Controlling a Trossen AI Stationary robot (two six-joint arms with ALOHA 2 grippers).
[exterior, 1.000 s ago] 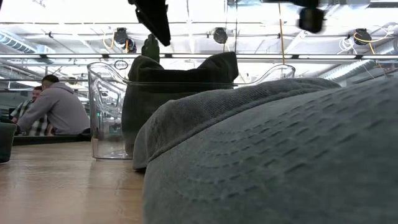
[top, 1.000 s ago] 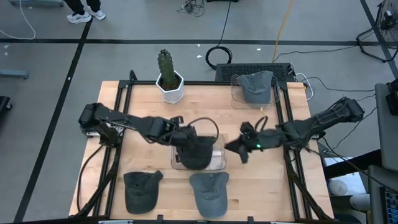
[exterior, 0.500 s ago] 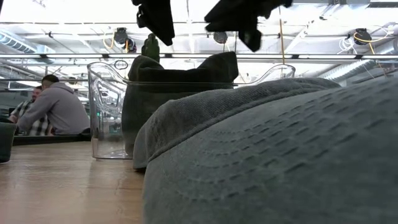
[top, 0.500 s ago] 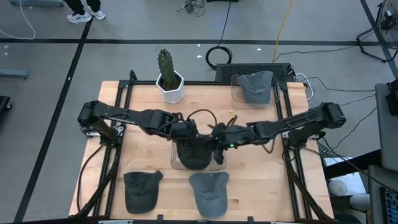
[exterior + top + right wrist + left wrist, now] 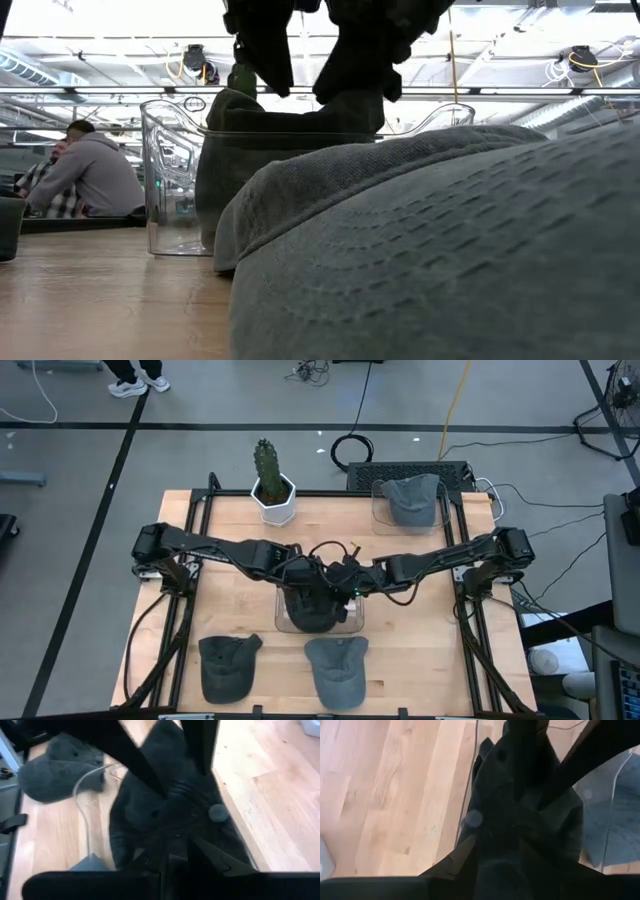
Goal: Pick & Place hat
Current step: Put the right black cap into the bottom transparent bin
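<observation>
A dark hat (image 5: 315, 610) stands crumpled inside a clear bin (image 5: 355, 622) at the table's middle. In the low view the hat (image 5: 280, 170) rises above the bin's wall (image 5: 165, 180). Both arms meet over it. My left gripper (image 5: 308, 573) is part open, and its tip (image 5: 278, 85) hangs just at the hat's upper edge. My right gripper (image 5: 343, 580) comes in from the right and is slightly open at the hat's raised right peak (image 5: 372, 95). The right wrist view shows the hat's crown button (image 5: 217, 812). My left gripper reaches down to the hat's top edge from above, but I cannot tell whether it touches the cloth. My right gripper is slightly open at the hat's raised peak (image 5: 372, 95), slanting down from the table's right. The gripper hides whether any cloth is between its fingers. The hat's lower part stays in the bin.
Two grey hats lie near the table's near edge (image 5: 228, 665) (image 5: 337, 670); the second fills the low view's foreground (image 5: 450, 260). A second clear bin with a grey hat (image 5: 408, 500) and a potted cactus (image 5: 270, 485) stand at the far edge. People sit in the room beyond (image 5: 90, 175).
My right gripper swung from the right of the bin toward the table's left and came down onto the hat's raised peak. My left gripper shifted slightly right and lowered to the hat's top edge. The hat stayed in the bin.
</observation>
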